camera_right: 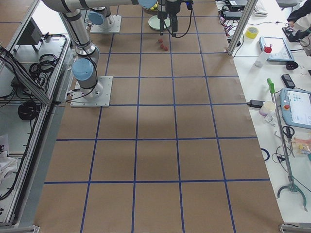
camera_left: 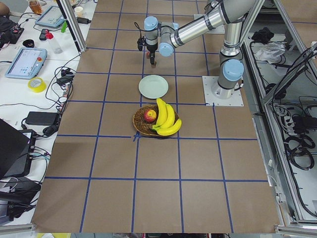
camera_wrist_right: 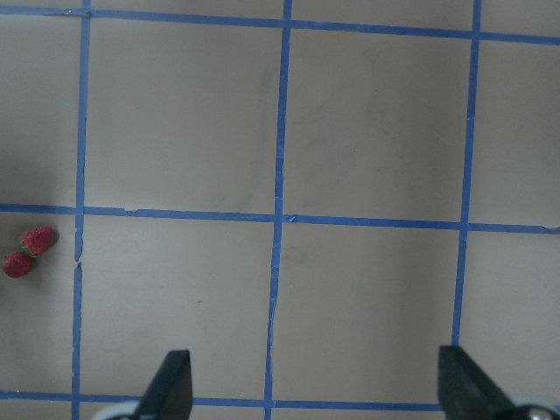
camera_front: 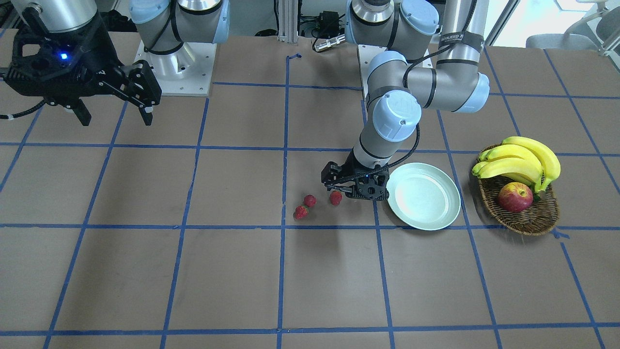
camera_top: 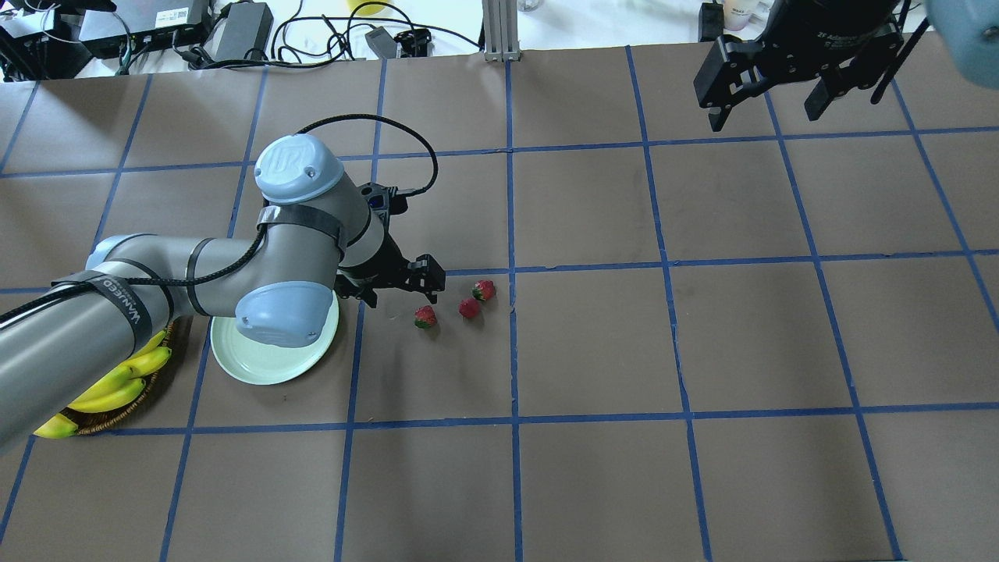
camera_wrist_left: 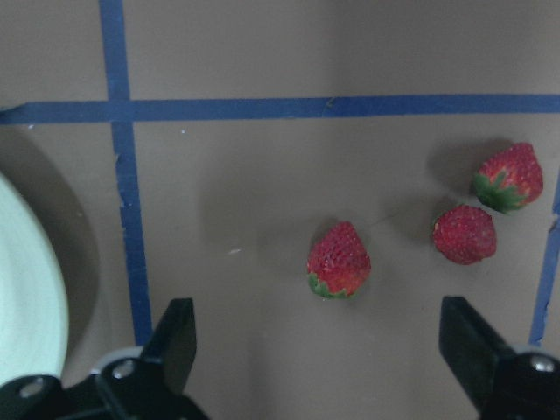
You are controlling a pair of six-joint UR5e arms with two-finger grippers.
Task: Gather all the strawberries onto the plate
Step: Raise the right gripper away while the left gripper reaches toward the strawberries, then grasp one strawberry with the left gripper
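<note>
Open and empty, the left tool (camera_wrist_left: pixel 319 350) hangs low over the brown bench (camera_wrist_left: pixel 262 52), the nearest small red, green-capped strawberry (camera_wrist_left: pixel 339 260) lying just ahead, centred between its fingers, the round mint-white plate (camera_wrist_left: pixel 26 289) at one side, the open right tool (camera_top: pixel 765 113) well apart.

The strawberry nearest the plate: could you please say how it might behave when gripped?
The strawberry looks small and rounded, so it may roll if nudged. Its tapered shape could slip out of the left gripper.

Plate (camera_top: pixel 269 367) partly beneath left arm (camera_top: pixel 285 312), overhead view.
</note>
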